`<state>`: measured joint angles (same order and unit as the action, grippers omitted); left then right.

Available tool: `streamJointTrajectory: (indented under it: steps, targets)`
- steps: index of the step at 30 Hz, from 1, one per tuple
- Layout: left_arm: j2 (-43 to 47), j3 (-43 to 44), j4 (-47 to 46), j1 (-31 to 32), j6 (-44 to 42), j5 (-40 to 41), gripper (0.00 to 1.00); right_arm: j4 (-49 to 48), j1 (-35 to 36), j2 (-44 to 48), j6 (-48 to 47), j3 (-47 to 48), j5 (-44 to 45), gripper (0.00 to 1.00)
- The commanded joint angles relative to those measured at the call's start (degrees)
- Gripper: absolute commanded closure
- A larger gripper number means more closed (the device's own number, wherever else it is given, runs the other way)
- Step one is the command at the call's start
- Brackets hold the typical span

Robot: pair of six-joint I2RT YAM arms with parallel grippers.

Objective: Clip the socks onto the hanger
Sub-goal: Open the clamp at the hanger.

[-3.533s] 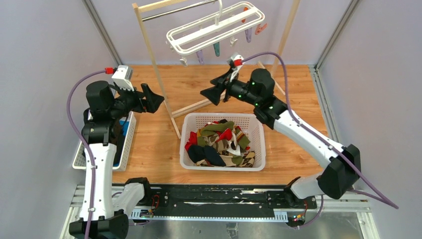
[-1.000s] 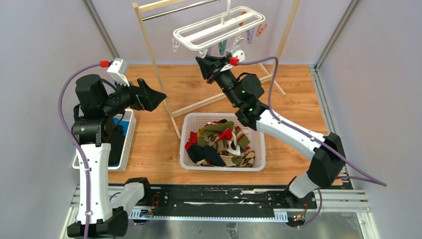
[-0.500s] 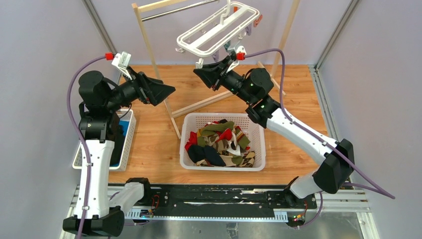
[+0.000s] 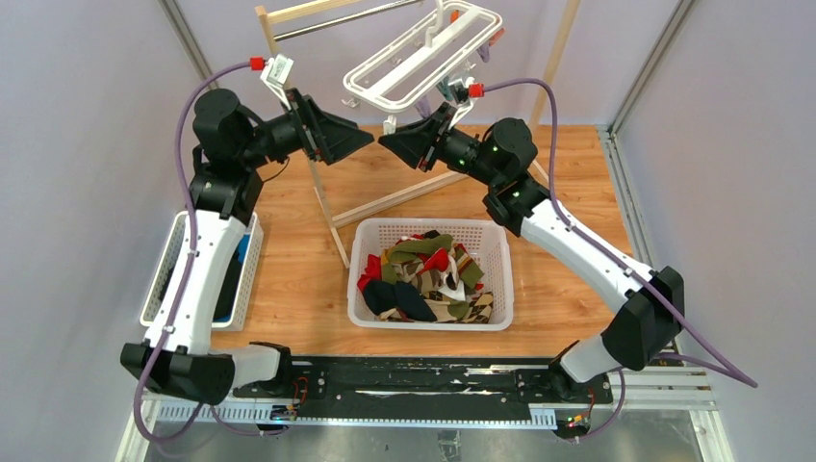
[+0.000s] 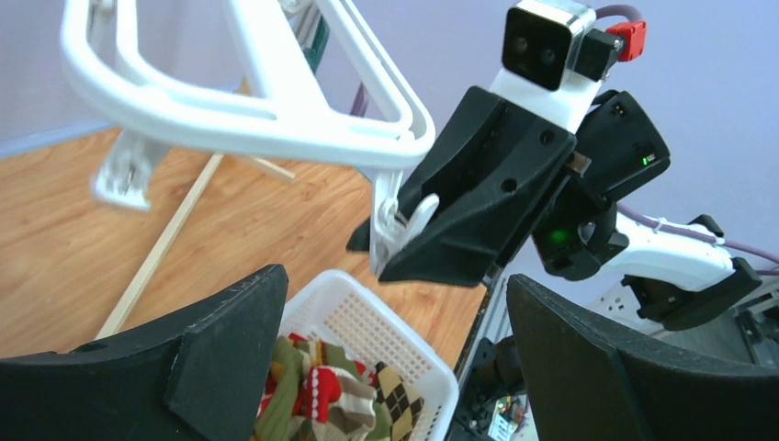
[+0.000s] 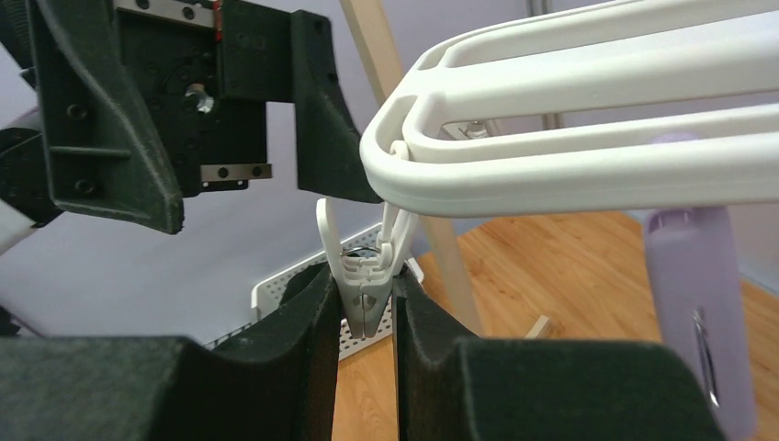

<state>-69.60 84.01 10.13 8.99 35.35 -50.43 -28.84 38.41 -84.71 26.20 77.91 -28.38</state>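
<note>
We see the hanger [image 4: 423, 60], long axis slanting back-right above the basket [image 4: 423, 325], hook [image 4: 440, 17] cropped; right tool [image 6: 366, 308] pinches its white clip [image 6: 366, 271], left tool [image 4: 362, 139] gapes.

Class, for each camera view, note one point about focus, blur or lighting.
Top external: even light, socks crisp, wall posts lean outward. Left wrist: a dangling clip under the hanger is blurred; the left fingers are near-black. Right wrist: the lilac clip looks soft, the white clip between the right fingers sharp.
</note>
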Motion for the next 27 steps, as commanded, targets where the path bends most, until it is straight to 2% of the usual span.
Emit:
streamJointTrajectory:
  steps: [1, 6, 14, 24, 27]
  targets:
    - [-3.08, 4.22, -4.99, 2.27, 3.07, -2.4, 0.07, -1.32, -1.03, -2.22, 5.94, 4.12, -6.97, 1.0]
    - [-4.32, 3.9, -9.19, 3.05, 4.56, -3.77, 0.1, -4.5, -2.12, -4.95, 12.0, 5.78, -12.01, 1.0]
    - [-6.63, 4.77, -9.85, 3.13, 3.34, -4.63, 0.15, -12.66, -4.03, -8.13, 22.09, 6.48, -17.5, 1.0]
    - [-8.77, 4.65, -9.86, 3.57, 2.96, -4.29, 0.22, -17.5, -4.78, -9.12, 28.15, 6.37, -19.93, 1.0]
    - [-9.17, 4.42, -12.41, 3.57, 3.68, -3.79, 0.23, -18.25, -5.02, -9.21, 29.11, 6.32, -20.51, 1.0]
